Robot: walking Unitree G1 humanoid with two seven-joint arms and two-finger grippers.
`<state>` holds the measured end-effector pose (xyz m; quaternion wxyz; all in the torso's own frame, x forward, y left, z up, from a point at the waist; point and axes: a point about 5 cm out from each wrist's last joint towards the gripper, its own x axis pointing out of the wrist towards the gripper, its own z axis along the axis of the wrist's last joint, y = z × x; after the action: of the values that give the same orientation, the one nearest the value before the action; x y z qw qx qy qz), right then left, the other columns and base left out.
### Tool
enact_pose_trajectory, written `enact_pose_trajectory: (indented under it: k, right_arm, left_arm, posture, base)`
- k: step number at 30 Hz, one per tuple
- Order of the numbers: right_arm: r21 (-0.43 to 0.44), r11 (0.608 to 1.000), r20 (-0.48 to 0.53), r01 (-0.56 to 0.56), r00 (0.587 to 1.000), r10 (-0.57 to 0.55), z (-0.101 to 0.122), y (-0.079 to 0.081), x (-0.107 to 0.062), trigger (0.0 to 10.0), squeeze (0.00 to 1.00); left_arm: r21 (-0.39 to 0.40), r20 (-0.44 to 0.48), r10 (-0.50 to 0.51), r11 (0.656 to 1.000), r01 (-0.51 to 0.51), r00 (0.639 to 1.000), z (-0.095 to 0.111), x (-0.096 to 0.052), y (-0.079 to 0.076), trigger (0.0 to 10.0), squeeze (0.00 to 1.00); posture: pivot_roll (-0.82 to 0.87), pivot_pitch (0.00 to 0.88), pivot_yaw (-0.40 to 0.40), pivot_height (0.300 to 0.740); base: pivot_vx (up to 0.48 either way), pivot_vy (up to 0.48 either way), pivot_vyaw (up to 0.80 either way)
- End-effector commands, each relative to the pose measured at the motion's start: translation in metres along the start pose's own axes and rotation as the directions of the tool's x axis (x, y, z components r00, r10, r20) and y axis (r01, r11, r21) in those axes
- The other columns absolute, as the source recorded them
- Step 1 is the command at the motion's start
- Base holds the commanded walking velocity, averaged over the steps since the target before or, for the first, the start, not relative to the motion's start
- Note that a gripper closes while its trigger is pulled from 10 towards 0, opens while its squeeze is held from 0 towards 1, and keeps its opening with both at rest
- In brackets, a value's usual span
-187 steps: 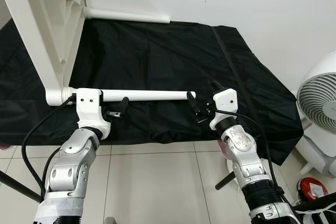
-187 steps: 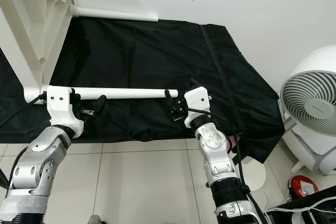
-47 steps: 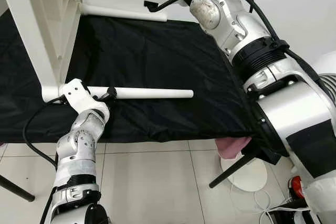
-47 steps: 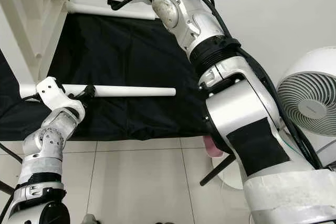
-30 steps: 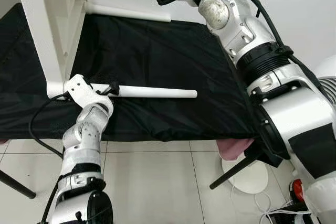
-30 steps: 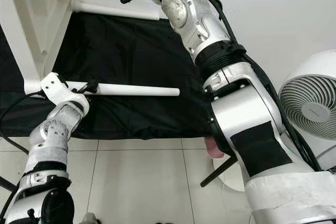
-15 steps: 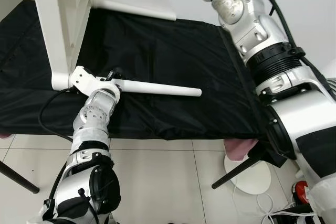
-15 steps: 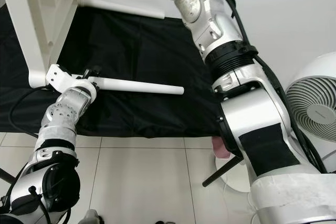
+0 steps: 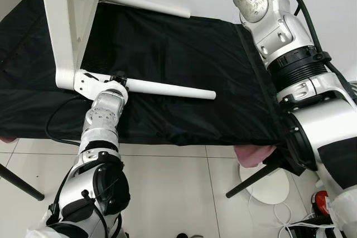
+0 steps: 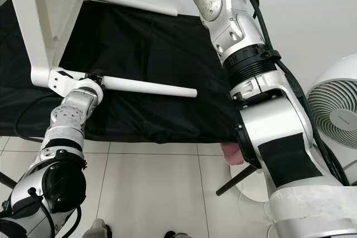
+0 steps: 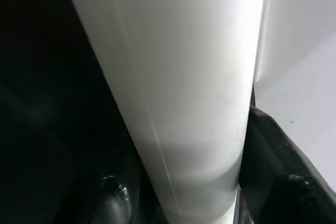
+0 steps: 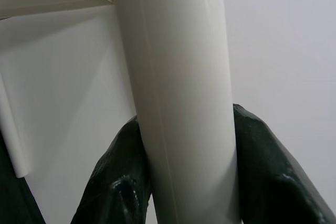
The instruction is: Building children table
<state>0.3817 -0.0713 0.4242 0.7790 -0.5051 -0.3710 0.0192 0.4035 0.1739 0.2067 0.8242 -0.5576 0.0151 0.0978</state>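
Note:
A white children's table top [image 9: 67,20] stands on its edge at the left of a black-covered bench. One white leg [image 9: 167,88] juts from its lower corner across the cloth. My left gripper [image 9: 118,77] is shut on that leg right by the corner; in the left wrist view the leg [image 11: 178,93] sits between the black fingers [image 11: 278,182]. My right arm [image 9: 279,32] reaches high above the bench. In the right wrist view its fingers [image 12: 262,171] clamp an upper white leg [image 12: 173,93]. A third leg [image 9: 145,4] sticks out at the back.
The black cloth [image 9: 184,54] hangs over the bench's front edge. A white fan [image 10: 337,115] stands on the tiled floor at the right, with a pink object [image 9: 254,154] under the cloth's corner. A black stand leg [image 9: 19,185] crosses the floor at the left.
My right gripper left the lower leg's free end and rose to grip the upper leg. My left gripper turned and closed on the lower leg near the table corner. The view shifted slightly.

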Motion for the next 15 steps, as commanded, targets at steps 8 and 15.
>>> enact_pose_trajectory:
  k: [8, 15]
  right_arm:
    - [0.218, 0.951, -0.1, 0.221, 0.974, -0.203, -0.023, -0.033, -0.011, 0.0, 0.0]
    - [0.248, 0.901, -0.142, 0.355, 0.934, -0.329, -0.036, -0.048, -0.02, 0.0, 0.0]
  left_arm:
    - [0.085, 0.179, -0.393, 0.919, 0.384, 0.902, 0.054, -0.01, -0.096, 0.0, 0.0]
    - [0.208, 0.205, -0.611, 0.79, 0.576, 0.764, 0.075, -0.036, -0.171, 0.0, 0.0]
  posture:
    - [0.03, 0.124, -0.052, 0.74]
    - [0.04, 0.127, -0.054, 0.74]
  base:
    - [0.0, 0.0, 0.0]
    - [0.0, 0.0, 0.0]
